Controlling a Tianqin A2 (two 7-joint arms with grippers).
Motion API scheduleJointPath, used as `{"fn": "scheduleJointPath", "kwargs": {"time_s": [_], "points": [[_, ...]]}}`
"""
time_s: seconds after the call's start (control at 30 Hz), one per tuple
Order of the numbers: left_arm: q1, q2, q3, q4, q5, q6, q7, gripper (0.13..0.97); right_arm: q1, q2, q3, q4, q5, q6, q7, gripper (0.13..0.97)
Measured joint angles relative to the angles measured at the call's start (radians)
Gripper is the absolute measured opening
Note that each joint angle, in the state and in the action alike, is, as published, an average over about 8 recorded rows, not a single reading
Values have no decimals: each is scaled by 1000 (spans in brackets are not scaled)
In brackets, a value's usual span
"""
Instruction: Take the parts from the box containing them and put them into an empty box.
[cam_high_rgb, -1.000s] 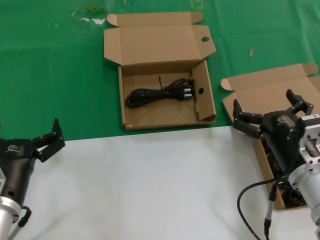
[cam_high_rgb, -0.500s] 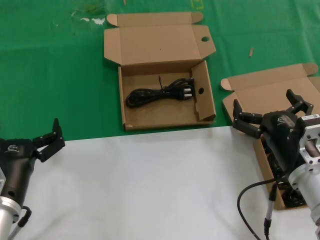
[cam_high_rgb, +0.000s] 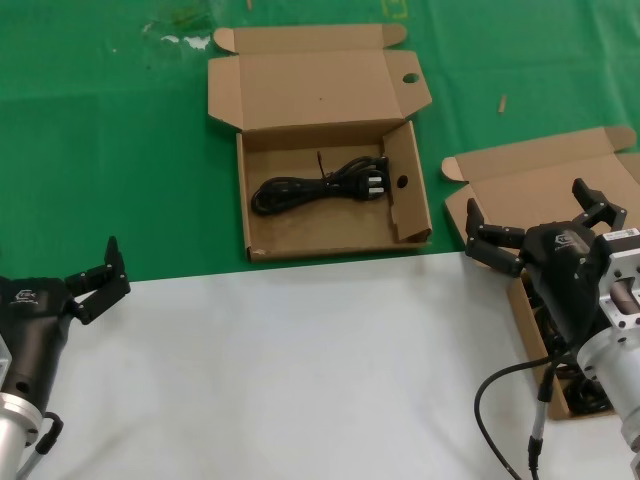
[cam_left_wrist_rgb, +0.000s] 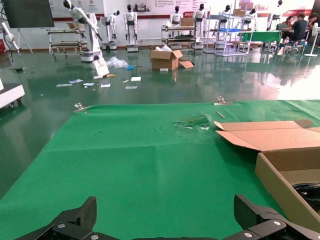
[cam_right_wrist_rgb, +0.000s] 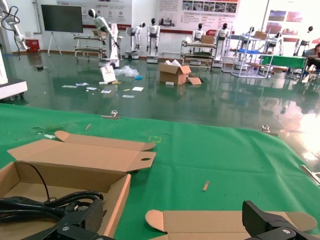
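Note:
The wide shallow box (cam_high_rgb: 258, 215) with a round hole in its lid lies open at the back centre. One tied black cord bundle (cam_high_rgb: 320, 185) lies in it, also seen from the right wrist (cam_right_wrist_rgb: 45, 202). The other box (cam_high_rgb: 545, 180) stands open at the right, mostly hidden under my right arm. Dark cords (cam_high_rgb: 585, 395) show in it beside the arm. My right gripper (cam_high_rgb: 525, 197) hovers open and empty over that box's lid (cam_right_wrist_rgb: 225, 222). My left gripper (cam_high_rgb: 105, 275) hovers open and empty at the near left, at the green mat's edge.
A green mat (cam_high_rgb: 100, 150) covers the far half of the table and a white surface (cam_high_rgb: 300, 370) the near half. A small tan scrap (cam_high_rgb: 502, 103) lies on the mat behind the right box. My right arm's own cable (cam_high_rgb: 540, 400) hangs near the front right.

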Motion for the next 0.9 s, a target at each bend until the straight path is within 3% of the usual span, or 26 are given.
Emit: {"fn": "scheduleJointPath", "kwargs": {"time_s": [0.9], "points": [[0,0,0,0,0,0,0,966,0,0,0,0,0,0,0,966]]}}
